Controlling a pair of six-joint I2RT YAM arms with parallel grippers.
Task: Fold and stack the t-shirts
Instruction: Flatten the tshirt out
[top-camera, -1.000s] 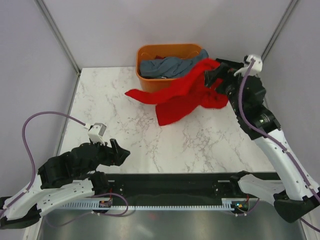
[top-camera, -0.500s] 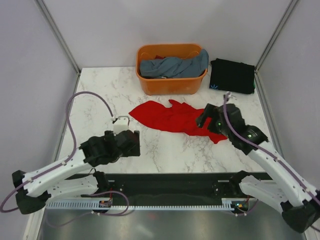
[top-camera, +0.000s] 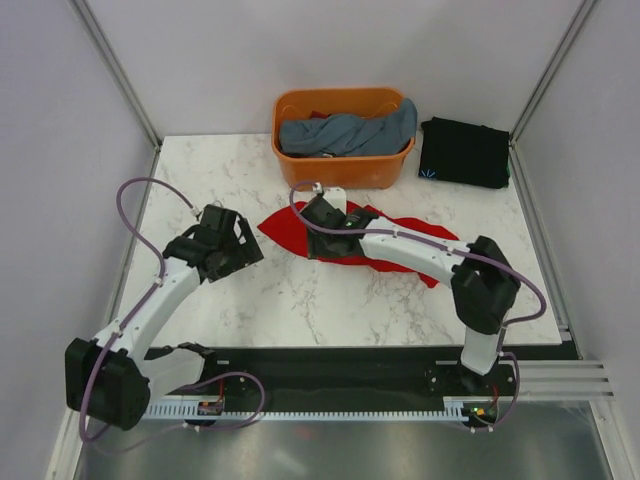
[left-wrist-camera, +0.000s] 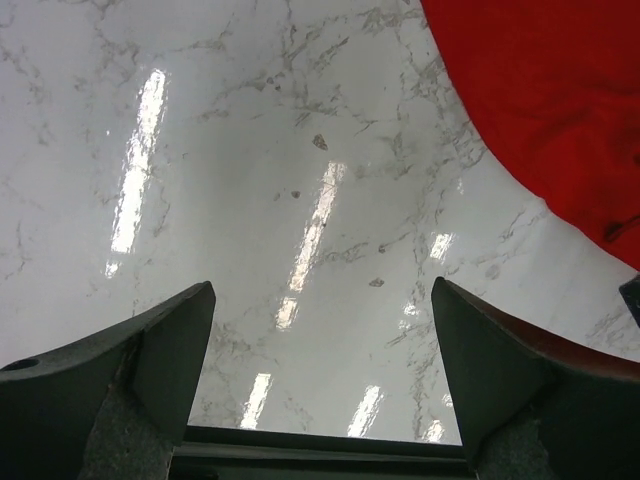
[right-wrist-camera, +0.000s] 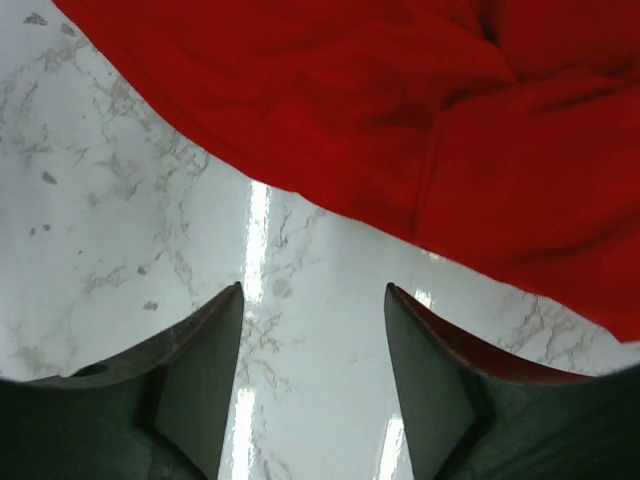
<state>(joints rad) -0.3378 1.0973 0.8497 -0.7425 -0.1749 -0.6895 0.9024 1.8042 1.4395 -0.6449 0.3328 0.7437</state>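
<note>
A crumpled red t-shirt (top-camera: 400, 258) lies on the marble table in front of the basket. My right gripper (top-camera: 312, 228) reaches across it to its left part. In the right wrist view it (right-wrist-camera: 313, 288) is open and empty well above the marble, with the red shirt (right-wrist-camera: 400, 120) close ahead of the tips. My left gripper (top-camera: 245, 250) is open and empty over bare marble, left of the shirt. The left wrist view shows this gripper (left-wrist-camera: 320, 285) and the shirt's edge (left-wrist-camera: 550, 90) at the upper right. A folded black t-shirt (top-camera: 465, 152) lies at the back right.
An orange basket (top-camera: 340, 172) with blue-grey shirts (top-camera: 345, 132) stands at the back centre, just behind the red shirt. Grey walls close in the table on the left, the back and the right. The black rail runs along the near edge.
The right arm let the red shirt go and swung left across it to its left part. The left arm moved up the table towards the shirt's left end.
</note>
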